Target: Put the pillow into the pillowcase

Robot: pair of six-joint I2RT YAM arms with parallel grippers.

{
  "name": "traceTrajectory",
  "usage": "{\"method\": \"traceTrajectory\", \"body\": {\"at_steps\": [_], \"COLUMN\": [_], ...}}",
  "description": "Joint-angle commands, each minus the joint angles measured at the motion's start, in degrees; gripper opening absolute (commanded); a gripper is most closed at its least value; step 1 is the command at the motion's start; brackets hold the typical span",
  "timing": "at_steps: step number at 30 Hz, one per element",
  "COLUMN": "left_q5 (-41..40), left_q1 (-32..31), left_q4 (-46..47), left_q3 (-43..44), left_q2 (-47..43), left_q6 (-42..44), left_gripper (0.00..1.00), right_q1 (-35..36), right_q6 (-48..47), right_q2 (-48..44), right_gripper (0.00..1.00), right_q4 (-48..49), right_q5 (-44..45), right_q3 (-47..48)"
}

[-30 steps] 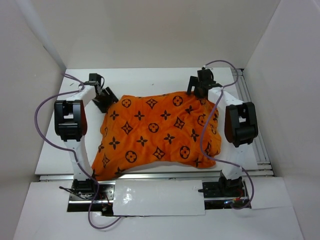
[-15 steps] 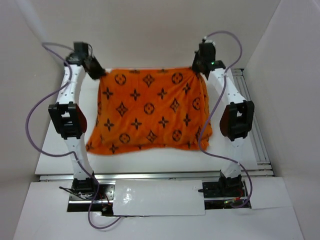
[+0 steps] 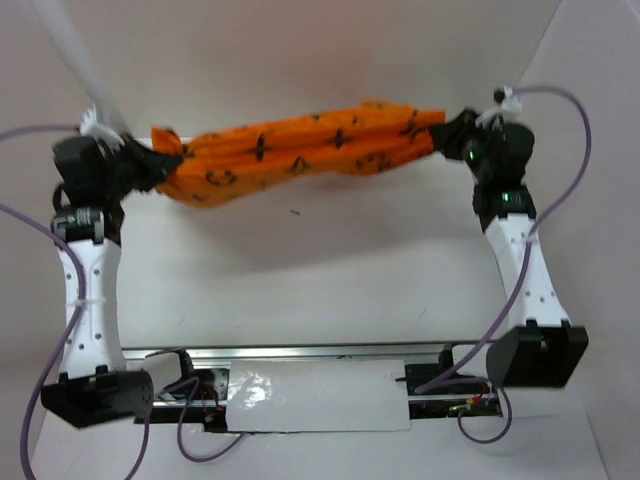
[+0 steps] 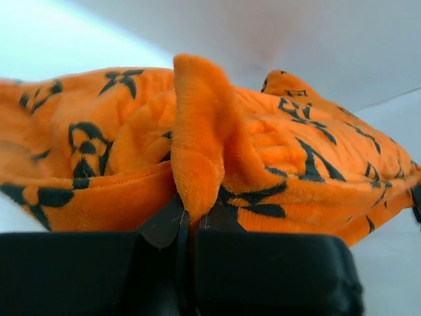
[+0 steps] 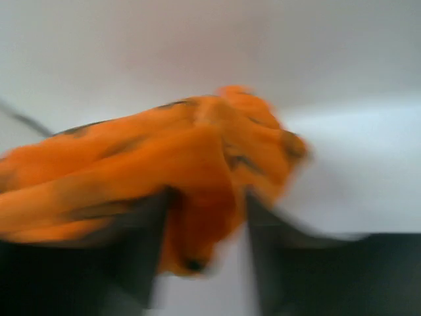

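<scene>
The orange pillowcase (image 3: 300, 150) with dark brown motifs hangs in the air, pulled into a long bunched roll between both raised arms. My left gripper (image 3: 160, 165) is shut on its left corner; in the left wrist view the jaws (image 4: 191, 220) pinch a fold of orange plush (image 4: 276, 151). My right gripper (image 3: 445, 135) is at the roll's right end. In the blurred right wrist view its jaws (image 5: 204, 197) stand apart, with a corner of the pillowcase (image 5: 164, 158) hanging between them and a gap beside the right finger. The pillow is hidden.
The white table (image 3: 300, 290) lies below the cloth, with white walls (image 3: 300, 50) on three sides. A metal rail (image 3: 300, 352) runs along the near edge between the arm bases. Purple cables (image 3: 575, 170) loop off both arms.
Both arms have lifted the pillowcase off the table and swung outward, stretching it from a flat spread into a bunched roll. The left gripper has shut; the right jaws have partly closed.
</scene>
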Motion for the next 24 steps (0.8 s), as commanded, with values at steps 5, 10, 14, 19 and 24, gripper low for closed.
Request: {"method": "traceTrajectory", "body": {"at_steps": [5, 10, 14, 19, 24], "left_q5": [-13.3, -15.3, -17.9, -20.2, -12.4], "left_q1": [-0.1, 1.8, 0.8, 0.2, -0.9], "left_q4": [-5.9, -19.6, -22.4, -24.0, -19.6], "left_q3": [-41.4, -31.6, -25.9, -22.5, -29.2], "left_q2": [-9.8, -19.4, -30.2, -28.2, -21.4], "left_q6": [-5.9, -4.9, -5.5, -5.5, -3.6], "left_gripper": [1.00, 0.97, 1.00, 1.00, 1.00], "right_q1": [-8.1, -7.6, -7.0, -6.5, -4.5], "right_q6": [7.7, 9.6, 10.5, 6.1, 1.4], "right_q2": [-17.9, -29.1, -31.6, -27.4, -23.1], "right_gripper": [1.00, 1.00, 1.00, 1.00, 1.00], "right_q4": [0.1, -8.2, -9.3, -13.5, -13.5], "right_q5": [14.8, 22.8, 18.9, 13.9, 6.9], "right_q3": [-41.6, -41.2, -36.0, -29.2, -28.6]}}
